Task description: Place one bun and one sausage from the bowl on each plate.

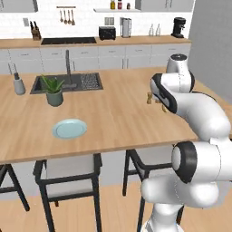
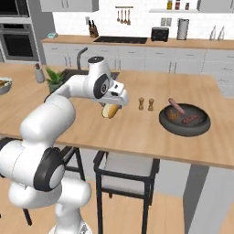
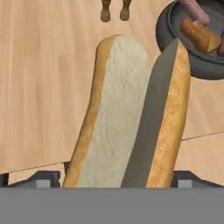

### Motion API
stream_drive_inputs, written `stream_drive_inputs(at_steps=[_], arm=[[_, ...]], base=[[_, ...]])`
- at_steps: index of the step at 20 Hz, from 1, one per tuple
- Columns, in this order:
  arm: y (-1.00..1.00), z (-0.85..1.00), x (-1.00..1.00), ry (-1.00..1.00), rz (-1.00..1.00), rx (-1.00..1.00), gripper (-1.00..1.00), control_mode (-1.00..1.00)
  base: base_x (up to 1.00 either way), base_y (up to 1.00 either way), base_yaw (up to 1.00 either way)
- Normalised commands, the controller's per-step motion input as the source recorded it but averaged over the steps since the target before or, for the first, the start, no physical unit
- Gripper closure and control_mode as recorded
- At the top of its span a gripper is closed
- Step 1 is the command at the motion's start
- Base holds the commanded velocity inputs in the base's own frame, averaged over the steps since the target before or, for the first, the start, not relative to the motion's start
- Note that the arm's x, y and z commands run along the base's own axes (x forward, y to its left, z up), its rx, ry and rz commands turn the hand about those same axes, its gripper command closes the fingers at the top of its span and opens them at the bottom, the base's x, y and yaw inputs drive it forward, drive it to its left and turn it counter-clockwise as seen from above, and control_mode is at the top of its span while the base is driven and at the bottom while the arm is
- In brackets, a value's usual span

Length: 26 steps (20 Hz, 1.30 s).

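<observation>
A: Tan, soft, long hot-dog bun [image 3: 131, 118] sits between the jaws, which are spread wide and clamped on it, mid-frame in the hand view.

B: It could slip. It's squishy bread.

A: Round pale blue plate [image 1: 69, 128] lies lower left on the wooden surface [image 1: 118, 113]. Shallow dark bowl [image 2: 184, 120] sits right.

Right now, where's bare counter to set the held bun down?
Free: the blue plate is bare, with open wood between it and the plant. Crowded: the shakers and dark bowl with sausages and a bun.
</observation>
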Motion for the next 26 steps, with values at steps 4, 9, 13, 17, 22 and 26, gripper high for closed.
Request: stream_drive_inputs(at_steps=[4, 9, 13, 17, 22, 26], arm=[[0.0, 0.0, 0.0, 0.0, 0.0, 0.0, 1.0, 1.0], [0.0, 0.0, 0.0, 0.0, 0.0, 0.0, 1.0, 1.0], [0.0, 0.0, 0.0, 0.0, 0.0, 0.0, 1.0, 1.0], [0.0, 0.0, 0.0, 0.0, 0.0, 0.0, 1.0, 1.0], [0.0, 0.0, 0.0, 0.0, 0.0, 0.0, 1.0, 1.0], [0.0, 0.0, 0.0, 0.0, 0.0, 0.0, 1.0, 1.0]], base=[[0.0, 1.0, 0.0], [0.0, 1.0, 0.0], [0.0, 1.0, 0.0], [0.0, 1.0, 0.0], [0.09, 1.0, 0.0], [0.41, 1.0, -0.01]])
